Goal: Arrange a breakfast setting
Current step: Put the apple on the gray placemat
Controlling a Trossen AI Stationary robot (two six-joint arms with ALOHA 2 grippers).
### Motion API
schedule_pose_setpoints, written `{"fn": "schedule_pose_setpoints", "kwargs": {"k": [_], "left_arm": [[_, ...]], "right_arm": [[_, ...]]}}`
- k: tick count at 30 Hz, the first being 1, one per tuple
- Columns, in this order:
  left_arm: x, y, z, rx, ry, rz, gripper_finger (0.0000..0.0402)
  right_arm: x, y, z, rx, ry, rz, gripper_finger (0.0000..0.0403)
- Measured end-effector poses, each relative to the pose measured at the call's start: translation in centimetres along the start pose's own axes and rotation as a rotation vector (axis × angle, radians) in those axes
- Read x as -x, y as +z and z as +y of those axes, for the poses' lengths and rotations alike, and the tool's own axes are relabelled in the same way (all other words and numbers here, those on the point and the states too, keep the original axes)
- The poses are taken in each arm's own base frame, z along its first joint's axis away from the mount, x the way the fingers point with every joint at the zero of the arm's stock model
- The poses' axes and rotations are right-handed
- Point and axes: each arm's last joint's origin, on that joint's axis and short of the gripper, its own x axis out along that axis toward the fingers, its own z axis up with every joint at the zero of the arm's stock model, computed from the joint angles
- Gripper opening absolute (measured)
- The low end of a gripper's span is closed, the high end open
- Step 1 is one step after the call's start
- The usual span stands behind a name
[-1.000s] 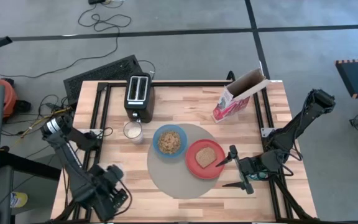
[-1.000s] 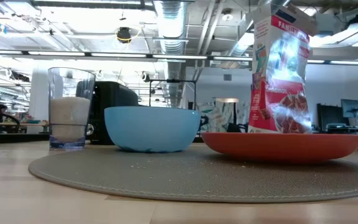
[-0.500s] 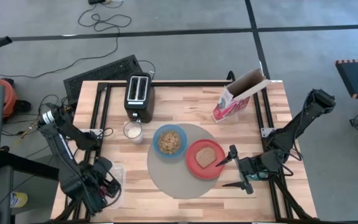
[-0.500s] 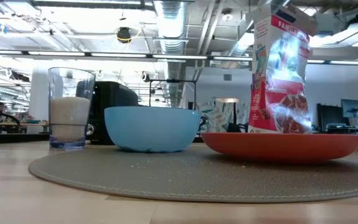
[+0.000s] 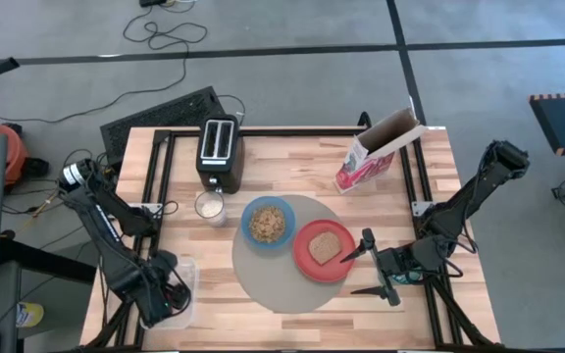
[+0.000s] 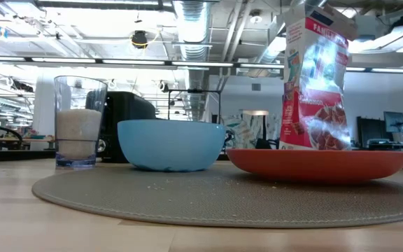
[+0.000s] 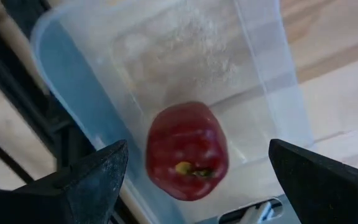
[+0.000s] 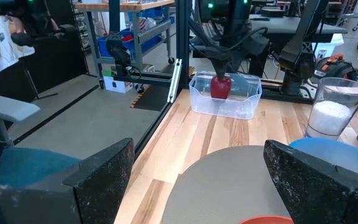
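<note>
My left pincer (image 7: 194,171) has swung over the tub (image 7: 166,74) | jaws spread wide, empty | apple (image 7: 187,151) inside, next to lift onto the mat (image 5: 282,284)

One camera looked straight down on the whole wooden table (image 5: 292,172); another sat level at its top. Both wrist cameras shared the round red apple (image 7: 186,151), the left from close above, the right from across the table.

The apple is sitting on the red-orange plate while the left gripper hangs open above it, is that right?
Not quite. The apple sits in the clear plastic tub, not on the plate; the left wrist view shows it there, with the left gripper open above it. The red-orange plate holds the toast slice.
</note>
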Motion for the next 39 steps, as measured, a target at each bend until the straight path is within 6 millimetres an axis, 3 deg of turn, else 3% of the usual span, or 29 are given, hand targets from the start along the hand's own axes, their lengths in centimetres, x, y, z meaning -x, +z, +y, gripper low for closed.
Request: {"fn": "schedule_pose_setpoints", "kwargs": {"k": [14, 25, 33, 39], "left_arm": [[-1.7, -0.7, -0.8, 0.033, 0.092, 0.057, 0.0375], [-2.5, -1.0, -1.4, 0.039, 0.058, 0.045, 0.0375], [-4.4, -0.9, -1.3, 0.013, 0.042, 0.058, 0.0374], [-4.4, -1.0, -1.4, -0.006, 0.041, 0.061, 0.0328]], "right_arm": [[0.0, 0.0, 0.0, -0.001, 0.0, 0.0, 0.0385], [0.0, 0.0, 0.0, -0.002, 0.0, 0.0, 0.0385], [0.0, 0.0, 0.0, -0.002, 0.0, 0.0, 0.0386], [0.0, 0.0, 0.0, -0.001, -0.002, 0.0, 0.0386]]}}
